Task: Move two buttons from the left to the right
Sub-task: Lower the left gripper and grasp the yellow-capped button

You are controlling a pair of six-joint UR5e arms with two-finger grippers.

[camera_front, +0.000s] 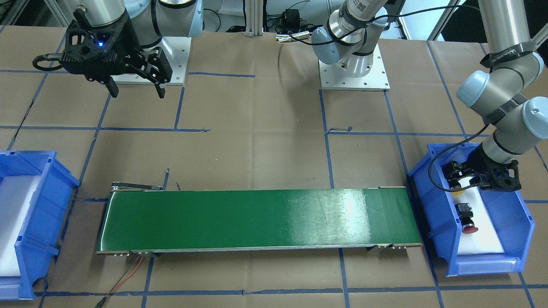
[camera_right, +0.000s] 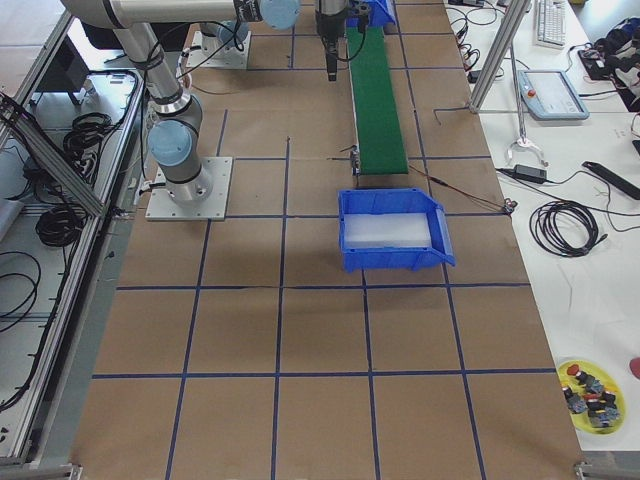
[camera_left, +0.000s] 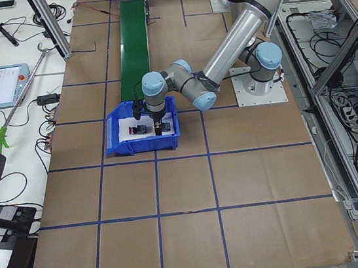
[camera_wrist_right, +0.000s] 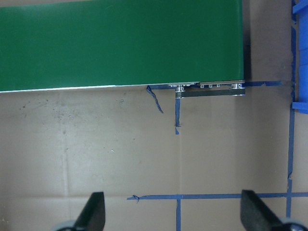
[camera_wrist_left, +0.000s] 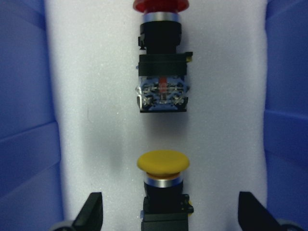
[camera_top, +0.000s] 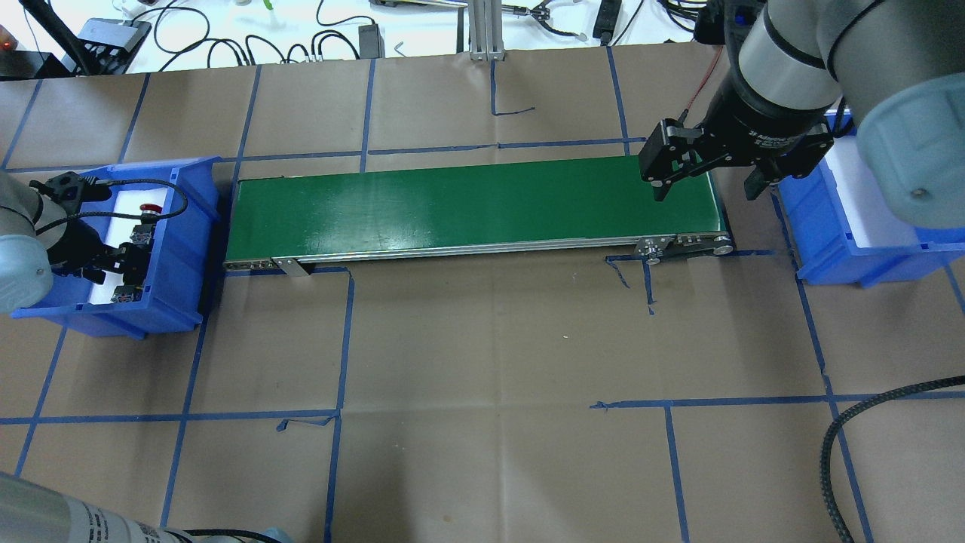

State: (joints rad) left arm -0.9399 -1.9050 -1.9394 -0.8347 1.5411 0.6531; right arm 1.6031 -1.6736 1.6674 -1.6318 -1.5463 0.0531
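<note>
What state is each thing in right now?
Yellow button: lying in left bin, ungripped.
Red button: lying in left bin, untouched.
Left claw: open, straddling yellow button.
Right claw: open, empty, hovering near belt end.
Right bin: no buttons.
Belt: bare.

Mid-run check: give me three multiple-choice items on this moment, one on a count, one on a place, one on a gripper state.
1. How many buttons lie on the green belt? A) none B) one C) two
2. Where is the yellow button? A) on the table paper B) in the left arm's blue bin C) in the right arm's bin
3. The left gripper is: A) shut on the yellow button B) open, astride the yellow button C) open above the belt

Answers: 1 A, the belt is bare; 2 B, it lies on white foam near the red button; 3 B, both fingers stand clear of its body.
</note>
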